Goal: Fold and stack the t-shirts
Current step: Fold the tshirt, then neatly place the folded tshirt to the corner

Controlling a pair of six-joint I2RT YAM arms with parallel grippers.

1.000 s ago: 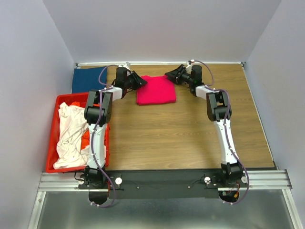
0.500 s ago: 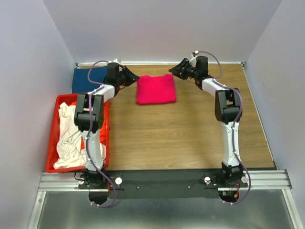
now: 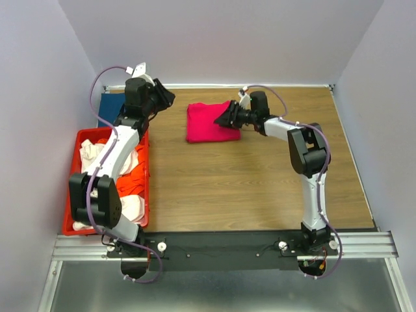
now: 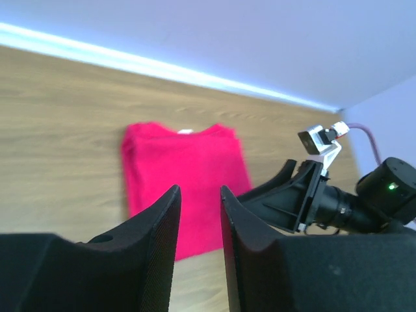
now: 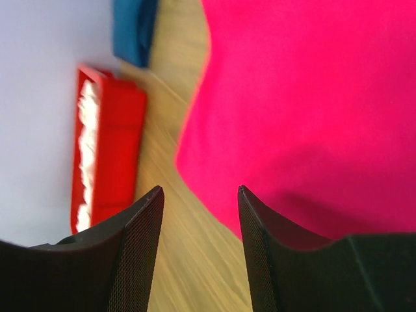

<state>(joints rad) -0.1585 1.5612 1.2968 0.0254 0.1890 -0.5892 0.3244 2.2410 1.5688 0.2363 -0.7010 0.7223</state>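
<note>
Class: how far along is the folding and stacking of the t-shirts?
Done: the pink t-shirt lies folded, a blue t-shirt folded behind the crate. In hand: the open right end effector hovers at the pink one's edge. Left: stacking them, plus the white shirt and orange shirt in the crate.

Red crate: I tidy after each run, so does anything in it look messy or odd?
Yes. A cream-white shirt lies crumpled in the red crate, an orange shirt bunched beside it, both unfolded. The pink shirt lies neatly folded.
</note>
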